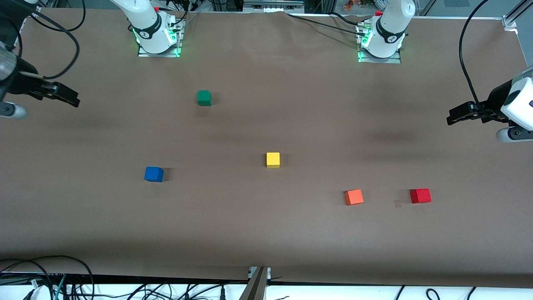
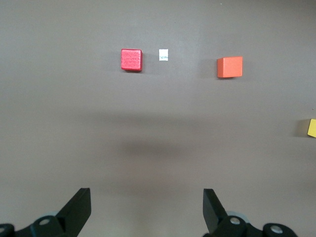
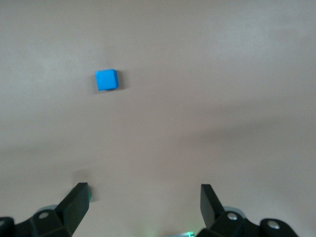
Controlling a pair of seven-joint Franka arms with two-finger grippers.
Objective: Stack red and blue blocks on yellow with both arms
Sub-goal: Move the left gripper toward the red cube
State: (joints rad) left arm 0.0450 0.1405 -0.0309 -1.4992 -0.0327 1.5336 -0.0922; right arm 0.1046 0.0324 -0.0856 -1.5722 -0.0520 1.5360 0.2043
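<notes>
The yellow cube (image 1: pixel 273 160) sits on the brown table near its middle; its edge shows in the left wrist view (image 2: pixel 312 128). The red cube (image 1: pixel 420 195) lies toward the left arm's end, nearer the front camera, and shows in the left wrist view (image 2: pixel 131 59). The blue cube (image 1: pixel 153 174) lies toward the right arm's end and shows in the right wrist view (image 3: pixel 106 80). My left gripper (image 1: pixel 452 116) hangs open and empty above the table at its own end (image 2: pixel 147 205). My right gripper (image 1: pixel 75 98) hangs open and empty above its end (image 3: pixel 144 202).
An orange cube (image 1: pixel 354 197) lies beside the red cube, toward the yellow one, and shows in the left wrist view (image 2: pixel 229 67). A green cube (image 1: pixel 204 98) lies nearer the arm bases. A small white scrap (image 2: pixel 164 55) lies beside the red cube. Cables run along the table's edges.
</notes>
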